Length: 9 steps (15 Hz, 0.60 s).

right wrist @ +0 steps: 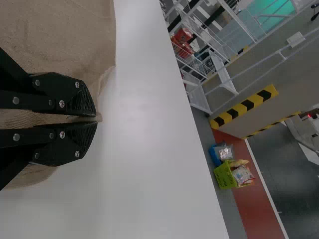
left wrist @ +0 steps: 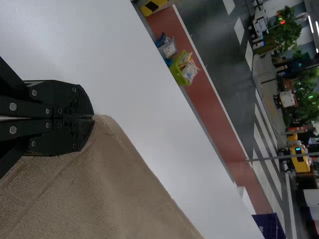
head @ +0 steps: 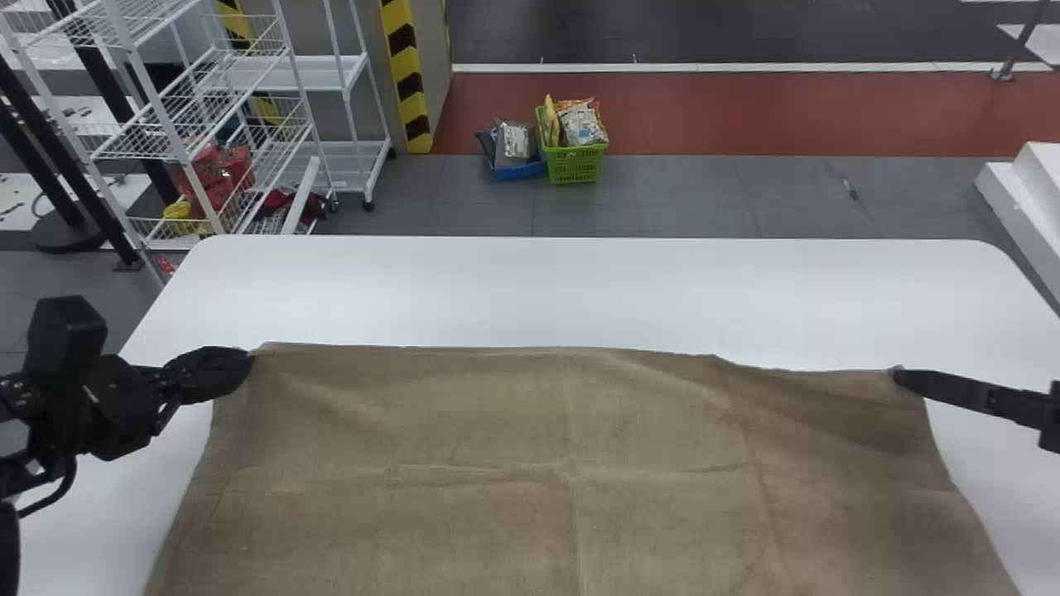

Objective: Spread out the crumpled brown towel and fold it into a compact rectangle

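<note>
Arms point(head: 66, 389) angled inward; left tool point(head: 242, 362), right tool point(head: 901, 377) narrow, pinching far corners of towel point(head: 497, 447) (one each).

One white table point(head: 580, 290) bears one brown towel point(head: 497, 513). Two grippers are at the table: one left gripper point(head: 247, 358) over its left side, one right gripper point(head: 898, 377) over its right. Each has two black fingers point(left wrist: 75, 102) (four altogether, if my sums hold). On the floor beyond the table are two baskets, one green basket point(head: 575, 167) and one blue basket point(head: 523, 172), with at least two snack packets point(head: 582, 124) in the green one. Past the table's far left corner stands one white wire rack point(head: 153, 142).
</note>
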Available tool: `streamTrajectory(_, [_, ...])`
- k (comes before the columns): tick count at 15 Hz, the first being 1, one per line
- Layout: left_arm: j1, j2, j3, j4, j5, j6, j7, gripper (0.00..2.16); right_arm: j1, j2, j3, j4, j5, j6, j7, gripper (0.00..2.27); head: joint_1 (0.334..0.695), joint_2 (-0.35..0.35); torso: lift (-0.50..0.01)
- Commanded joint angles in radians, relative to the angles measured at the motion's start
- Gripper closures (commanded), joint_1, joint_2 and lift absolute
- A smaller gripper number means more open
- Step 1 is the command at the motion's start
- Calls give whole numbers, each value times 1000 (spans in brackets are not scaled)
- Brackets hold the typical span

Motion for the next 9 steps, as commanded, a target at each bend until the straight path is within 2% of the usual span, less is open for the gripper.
streamTrajectory(1, [39,-1,16,-32,14,-25,-2,1740,42,0,2,-56,8,15,40,1021,695,82,-127])
streamTrajectory(9, [119,-18,71,-101,74,-83,-11,1740,108,-9,-62,-142,31,21,156,1021,695,103,-127])
